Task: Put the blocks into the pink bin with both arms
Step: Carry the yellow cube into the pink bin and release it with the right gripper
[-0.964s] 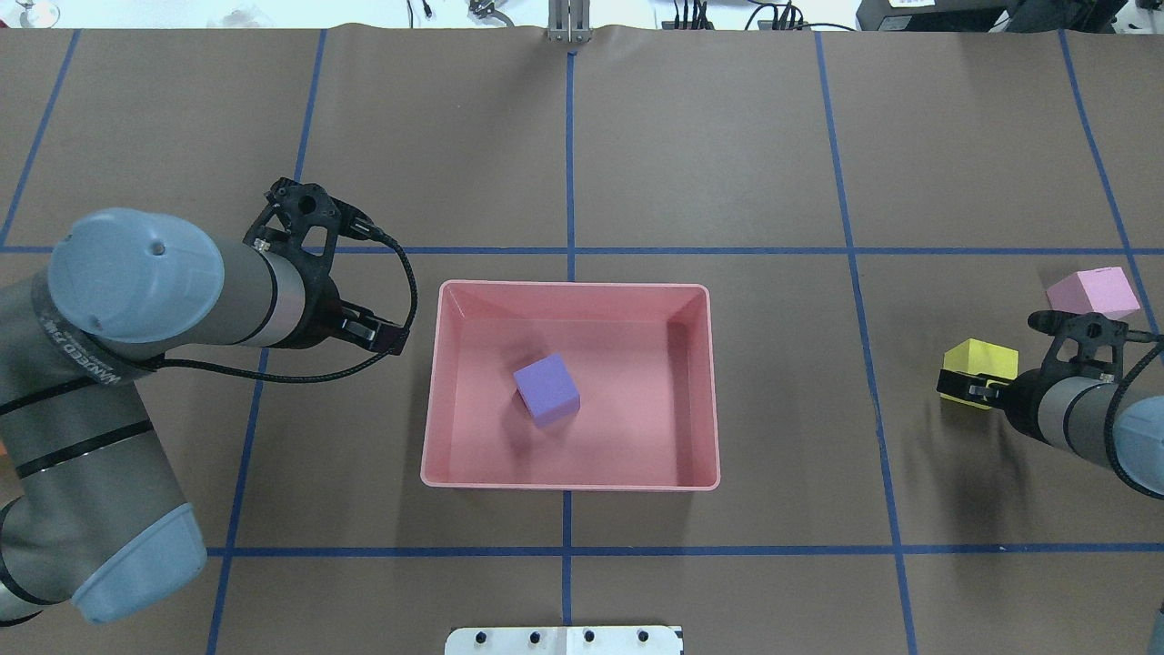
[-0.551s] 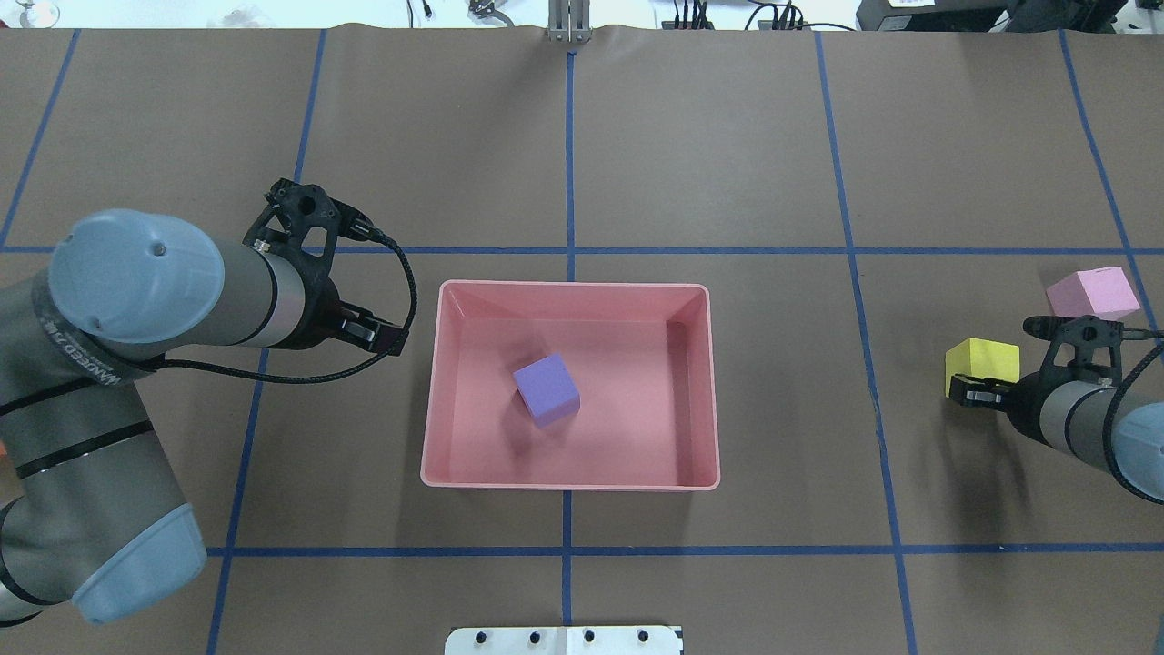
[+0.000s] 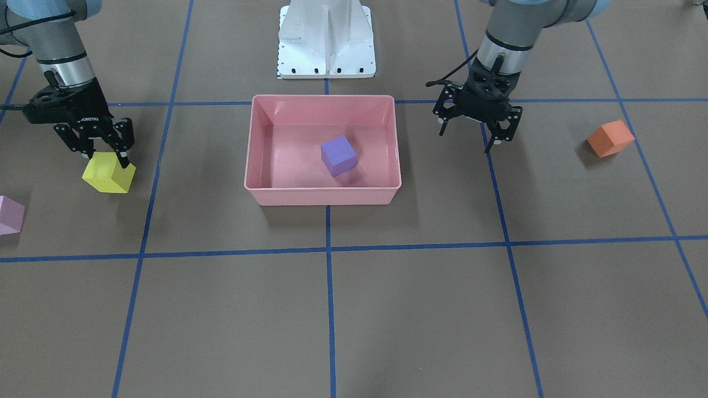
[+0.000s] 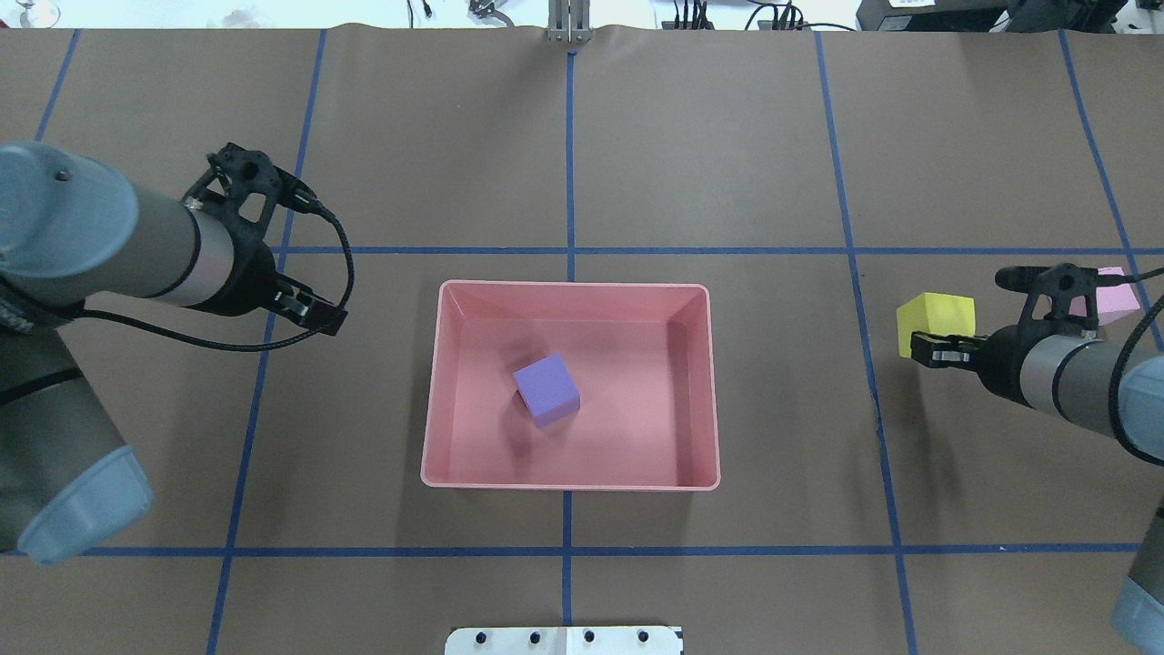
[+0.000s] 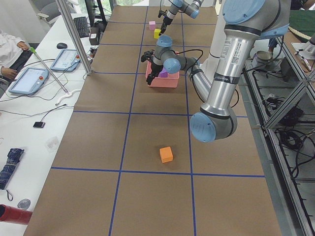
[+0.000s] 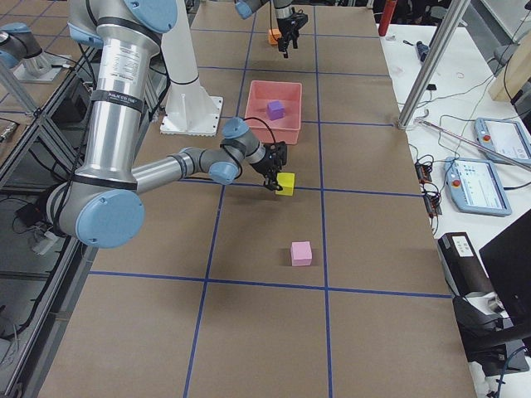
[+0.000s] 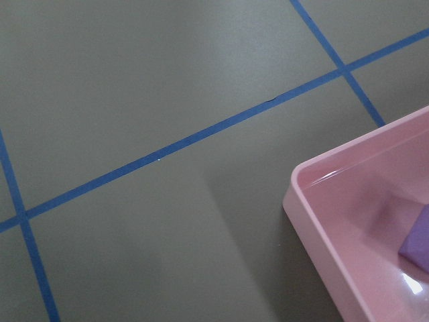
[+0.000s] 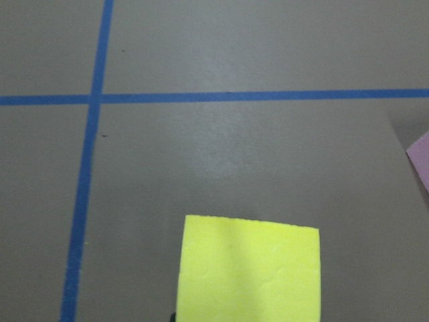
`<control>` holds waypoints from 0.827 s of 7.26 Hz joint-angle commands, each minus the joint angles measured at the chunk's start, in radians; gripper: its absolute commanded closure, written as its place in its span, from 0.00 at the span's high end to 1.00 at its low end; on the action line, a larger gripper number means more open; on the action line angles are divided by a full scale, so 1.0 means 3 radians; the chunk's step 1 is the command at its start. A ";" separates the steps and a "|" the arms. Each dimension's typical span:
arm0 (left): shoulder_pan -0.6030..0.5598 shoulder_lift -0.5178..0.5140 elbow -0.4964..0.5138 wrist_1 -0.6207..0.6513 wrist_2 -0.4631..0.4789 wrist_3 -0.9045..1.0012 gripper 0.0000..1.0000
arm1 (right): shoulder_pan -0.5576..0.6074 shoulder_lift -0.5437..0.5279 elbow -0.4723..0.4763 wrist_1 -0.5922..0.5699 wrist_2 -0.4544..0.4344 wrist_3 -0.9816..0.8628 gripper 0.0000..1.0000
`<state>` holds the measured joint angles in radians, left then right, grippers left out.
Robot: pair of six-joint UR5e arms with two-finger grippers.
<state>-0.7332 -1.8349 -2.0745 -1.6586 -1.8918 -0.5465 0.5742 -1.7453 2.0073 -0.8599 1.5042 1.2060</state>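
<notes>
My right gripper (image 3: 106, 159) is shut on the yellow block (image 3: 109, 174), which hangs tilted just above the table; it also shows in the overhead view (image 4: 937, 323). The light pink block (image 3: 10, 214) lies on the table beyond it, partly behind the gripper in the overhead view (image 4: 1114, 296). The purple block (image 4: 546, 389) lies inside the pink bin (image 4: 568, 479). My left gripper (image 3: 470, 135) is open and empty, above the table beside the bin's left side. The orange block (image 3: 610, 138) lies further out on my left and is hidden in the overhead view.
The white base pedestal (image 3: 326, 38) stands at the near edge behind the bin. Blue tape lines (image 4: 570, 164) cross the brown table cover. Operator desks with tablets (image 5: 29, 78) run along the far side.
My right gripper has moved toward the bin and away from me with the yellow block in it. My left arm has swung left, away from the bin.
</notes>
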 commanded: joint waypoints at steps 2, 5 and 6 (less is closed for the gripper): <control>-0.0603 0.0927 0.0032 -0.0832 -0.0525 0.0600 1.00 | 0.0039 0.0759 0.0109 -0.0195 0.0241 -0.0006 0.12; -0.0924 0.1651 0.0104 -0.1415 -0.0759 0.0731 1.00 | -0.0189 0.1851 0.0422 -0.2078 0.0182 0.0096 0.16; -0.1098 0.1835 0.0099 -0.1420 -0.0821 0.0768 1.00 | -0.0368 0.2179 0.0416 -0.2564 0.0024 0.0157 0.25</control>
<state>-1.0022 -1.3571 -2.0468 -2.0694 -2.1066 -0.3383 0.5223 -1.2284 2.1280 -1.4280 1.5540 1.2331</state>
